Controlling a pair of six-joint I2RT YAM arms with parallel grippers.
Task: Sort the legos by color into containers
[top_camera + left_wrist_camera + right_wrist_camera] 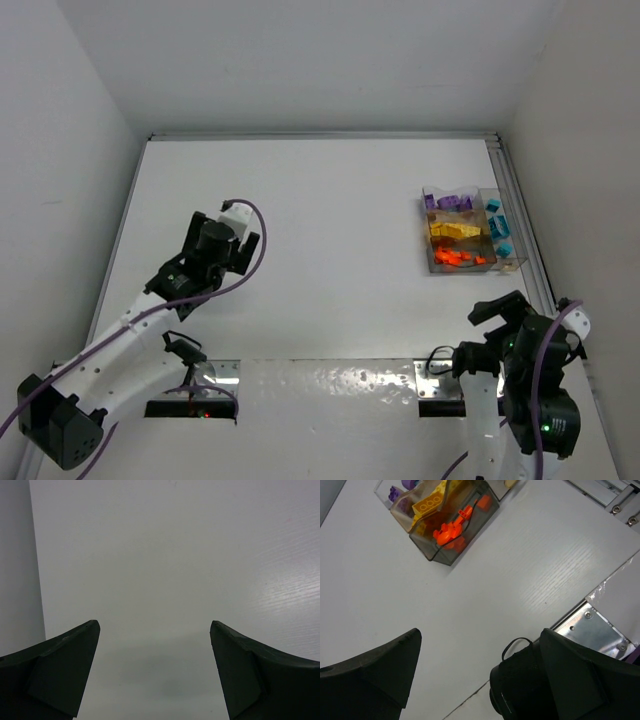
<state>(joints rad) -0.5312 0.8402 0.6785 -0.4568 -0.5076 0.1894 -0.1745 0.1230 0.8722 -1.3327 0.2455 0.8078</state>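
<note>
The clear divided container (pixel 515 262) stands at the table's right side. Inside it the legos lie grouped: purple (pixel 450 202), teal (pixel 498 226), yellow (pixel 455 230) and orange (pixel 458 258). The right wrist view shows the container (pixel 431 551) at top left, with orange legos (pixel 451 527) and yellow legos (pixel 430 502) inside. My right gripper (pixel 503 312) (pixel 481 631) hangs open and empty, below the container and apart from it. My left gripper (pixel 228 222) (pixel 154 624) is open over bare white table on the left, nothing between its fingers.
A metal rail (pixel 520 210) runs along the table's right edge beside the container. Two shiny mounting plates sit at the near edge, one by each arm. A black arm joint (pixel 520 685) sits under my right gripper. White walls enclose the table.
</note>
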